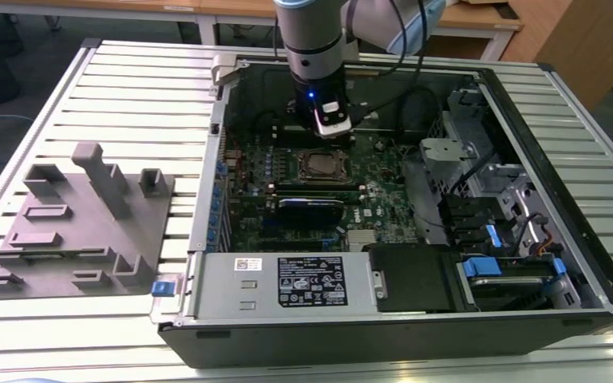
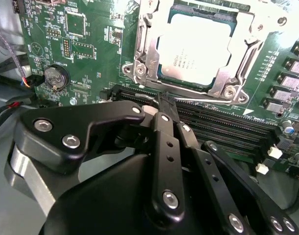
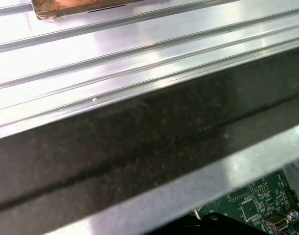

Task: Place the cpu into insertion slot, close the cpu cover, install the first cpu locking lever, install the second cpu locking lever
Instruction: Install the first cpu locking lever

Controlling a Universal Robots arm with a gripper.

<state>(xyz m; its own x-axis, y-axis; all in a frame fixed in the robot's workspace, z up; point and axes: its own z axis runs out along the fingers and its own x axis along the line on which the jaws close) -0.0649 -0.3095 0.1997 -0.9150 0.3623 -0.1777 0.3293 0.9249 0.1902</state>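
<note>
Silver-grey cpu (image 2: 195, 49) seated, cover down, lever work open

We log the cpu lying flat in the insertion slot (image 2: 162, 74) on the green board (image 2: 90, 49), with the cpu cover (image 2: 144, 54) folded flat around its edges, so we judge the first two steps done. One thin locking lever (image 2: 203, 100) runs along the cover's side next to the memory slots (image 2: 222, 127); we cannot tell whether it is latched. Gripper (image 2: 166, 104): fingers drawn together, tips just at that lever, nothing clearly gripped
</note>
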